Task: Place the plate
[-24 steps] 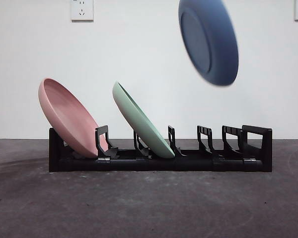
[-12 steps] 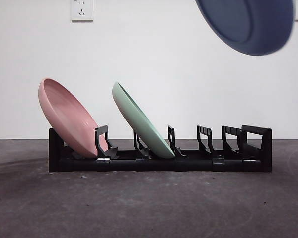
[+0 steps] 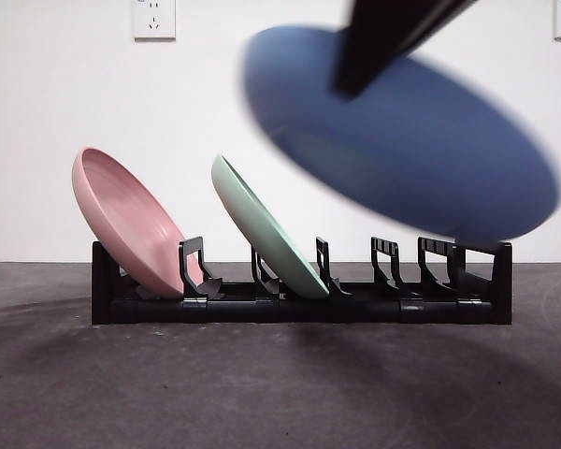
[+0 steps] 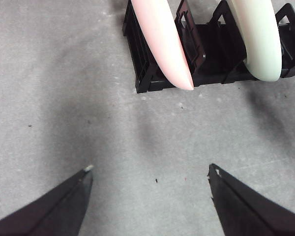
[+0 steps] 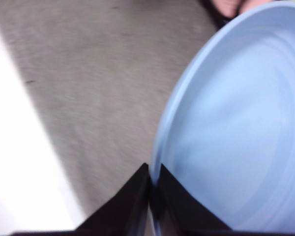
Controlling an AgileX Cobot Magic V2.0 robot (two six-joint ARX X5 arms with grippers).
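Blue plate (image 3: 402, 140) up in the air, blurry, big across the front view from about 12 o'clock down to 3 o'clock. Tilted, high edge toward the green plate (image 3: 266, 229), low edge over the far right end of the black rack (image 3: 299, 307). Not touching the rack yet, as far as can be seen.

Pinched at its rim by the right gripper (image 5: 151, 196), jaws squeezed tight on the thin edge. From those jaws, plate spreading away toward 1 o'clock in the right wrist view, wide face open to the camera. Dark arm coming in at 12 o'clock in the front view.

Pink plate (image 3: 126, 220) leaning in the first slot at 9 o'clock, green plate in the third slot. Free slots to the right, at about 4 o'clock in the front view.

Left gripper (image 4: 150, 172) waiting high over the tabletop (image 4: 64, 98), jaws wide apart, holding nothing, near the pink-plate end of the rack.

Probably next: stand the blue plate more on edge, leaning like the other two, low rim lined up with a free slot. Right arm clearly the one for the job.
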